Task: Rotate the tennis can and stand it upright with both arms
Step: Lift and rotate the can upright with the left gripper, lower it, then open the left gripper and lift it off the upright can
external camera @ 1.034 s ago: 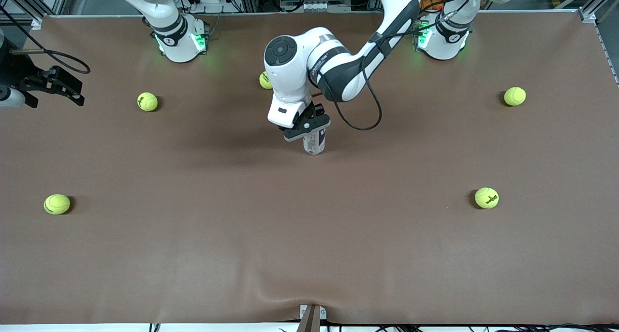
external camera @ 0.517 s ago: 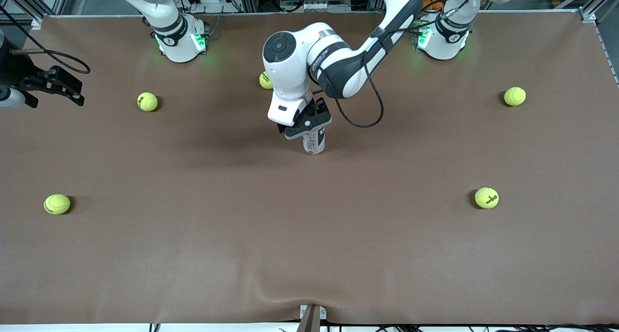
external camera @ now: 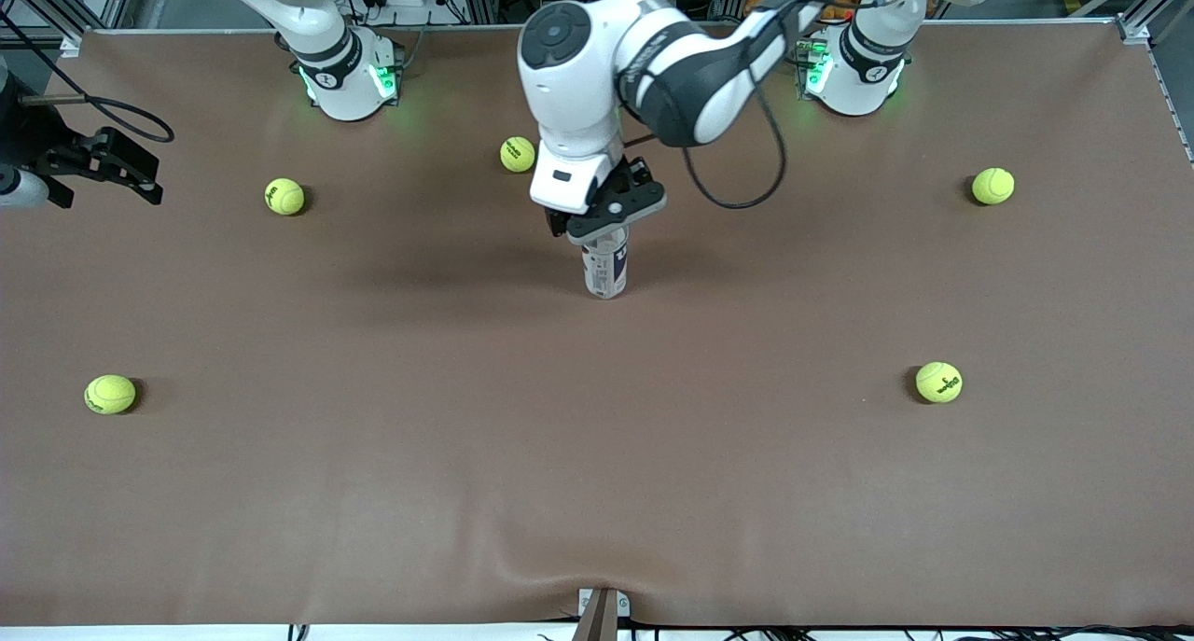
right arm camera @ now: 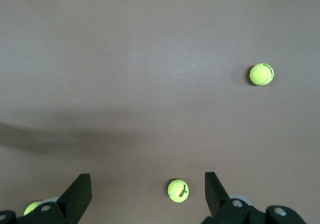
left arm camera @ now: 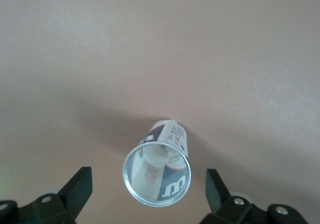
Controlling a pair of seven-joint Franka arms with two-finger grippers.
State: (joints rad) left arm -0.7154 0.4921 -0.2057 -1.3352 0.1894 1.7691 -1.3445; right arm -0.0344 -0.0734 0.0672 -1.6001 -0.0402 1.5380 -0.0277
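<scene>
tennis can: upright on the table, top hidden under the gripper, open mouth, nothing visible inside
left gripper: released, spread above the can
right gripper: spread, empty, waiting at the table's edge

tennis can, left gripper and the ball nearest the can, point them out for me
tennis can [external camera: 606, 272], front view, on its label wall, standing upright
left gripper [left arm camera: 149, 186], left wrist view, midway between its open fingertips, above the can
ball [external camera: 517, 154], front view, on its middle, farther from the camera than the can

large white W logo on the tennis can (the finer print unreadable), dark Wilson script on one tennis ball
</scene>
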